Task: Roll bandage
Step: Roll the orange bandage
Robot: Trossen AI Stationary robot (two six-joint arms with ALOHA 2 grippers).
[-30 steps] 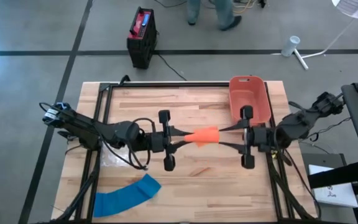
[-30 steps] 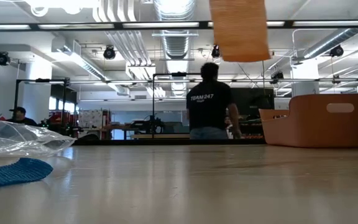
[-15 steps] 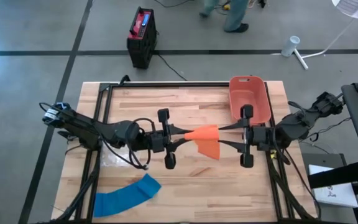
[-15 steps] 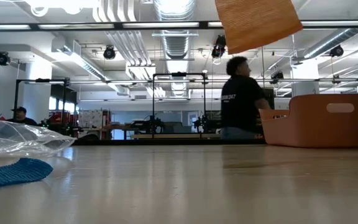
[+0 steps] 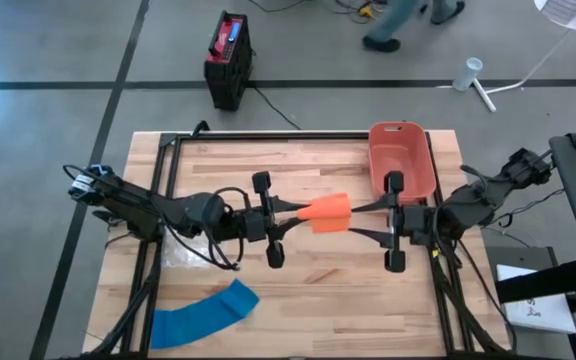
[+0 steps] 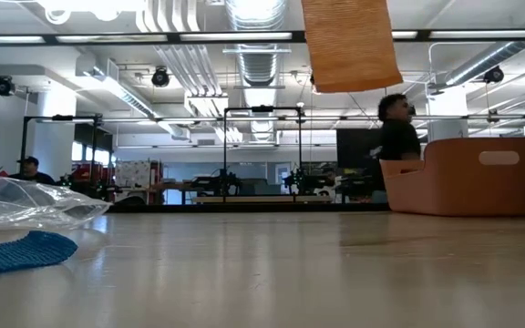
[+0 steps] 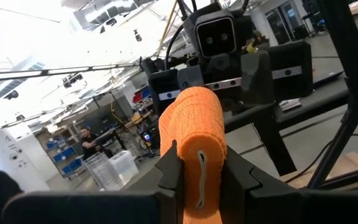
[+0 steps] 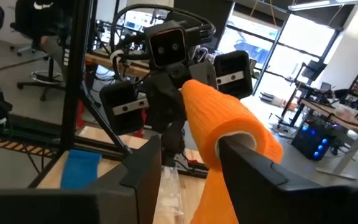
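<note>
An orange bandage (image 5: 326,213) hangs in the air over the middle of the table, between my two grippers, which face each other at the same height. My left gripper (image 5: 296,212) is shut on one end of the roll (image 7: 194,118). My right gripper (image 5: 353,220) stands open around the roll's other end (image 8: 244,134). A loose tail (image 6: 349,46) hangs down from the roll, well above the tabletop. A blue bandage (image 5: 203,315) lies flat near the table's near left corner. My left gripper pinches the roll's end (image 7: 199,163) between its two fingers, coming level from the table's left and lying along the roll. The roll sticks out level beyond the fingertips, clear of the table. My right gripper comes level from the table's right. The roll's other end (image 8: 253,142) lies against one finger (image 8: 260,177). The other finger (image 8: 143,171) stands apart from it, and the tail (image 8: 213,193) hangs between the two grippers.
An orange bin (image 5: 400,158) stands at the table's far right, close behind my right arm. A clear plastic bag (image 5: 183,255) lies under my left arm. A black case (image 5: 228,58) sits on the floor beyond the table, where a person walks by.
Both arms have stayed where they were. The bandage's loose tail swung out toward the table's near edge and tipped aslant. It has now swung back and hangs almost straight under the roll. The person beyond the table has walked to the right.
</note>
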